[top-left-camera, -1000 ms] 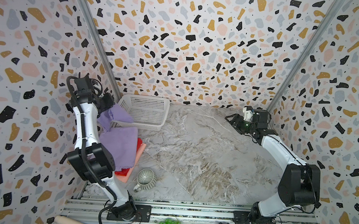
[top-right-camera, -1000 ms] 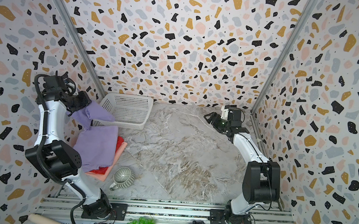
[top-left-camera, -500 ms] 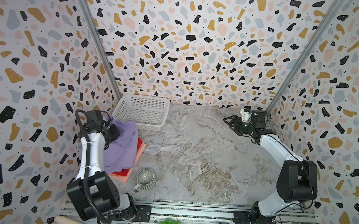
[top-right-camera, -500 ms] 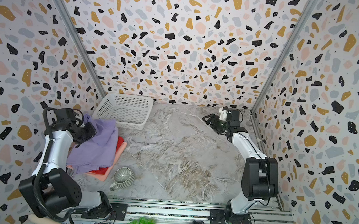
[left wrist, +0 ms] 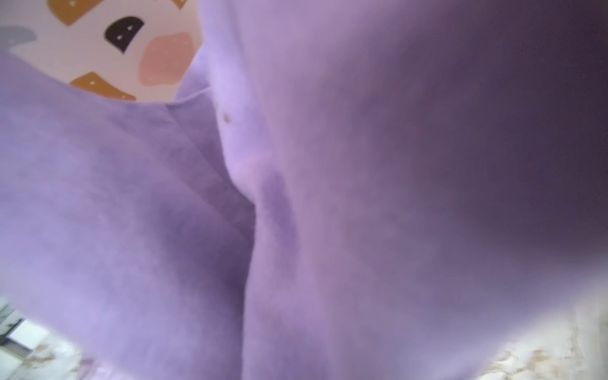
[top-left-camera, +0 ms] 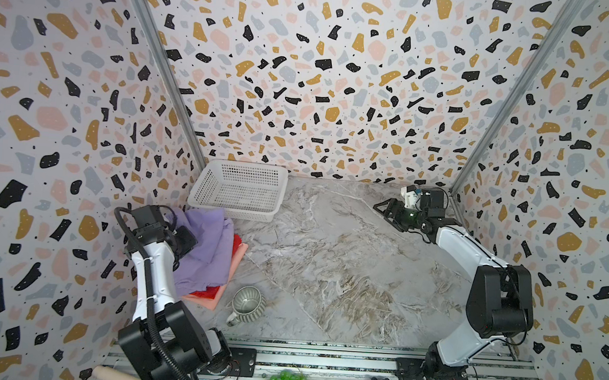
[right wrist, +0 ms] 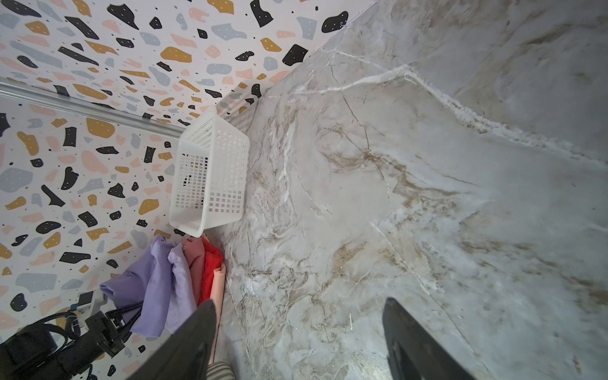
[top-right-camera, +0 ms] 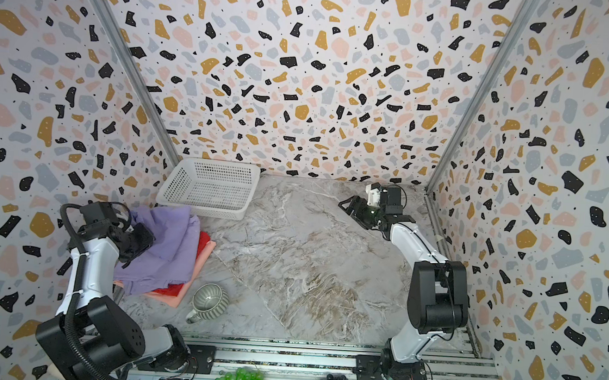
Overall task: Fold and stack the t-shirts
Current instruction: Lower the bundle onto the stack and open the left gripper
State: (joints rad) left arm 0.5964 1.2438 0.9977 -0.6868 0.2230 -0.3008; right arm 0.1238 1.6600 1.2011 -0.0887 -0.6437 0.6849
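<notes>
At the left edge of the bench (top-left-camera: pixel 327 266), your left gripper (top-left-camera: pixel 182 241) is up against the lavender t-shirt (top-left-camera: pixel 214 254). Cloth fills its wrist view, so you cannot tell whether it pinches the fabric. That shirt tops a pile with a red t-shirt (top-left-camera: pixel 237 243) and a salmon t-shirt (top-left-camera: pixel 214 302) beneath, just in front of the white basket (top-left-camera: pixel 235 211). A ribbed mug (top-left-camera: pixel 249 302) sits near the pile. Far right, your right gripper (top-left-camera: pixel 382 209) hangs above the bench, fingers spread, holding nothing.

No lettering can be read on the t-shirts (top-left-camera: pixel 214 250) or anything else.
</notes>
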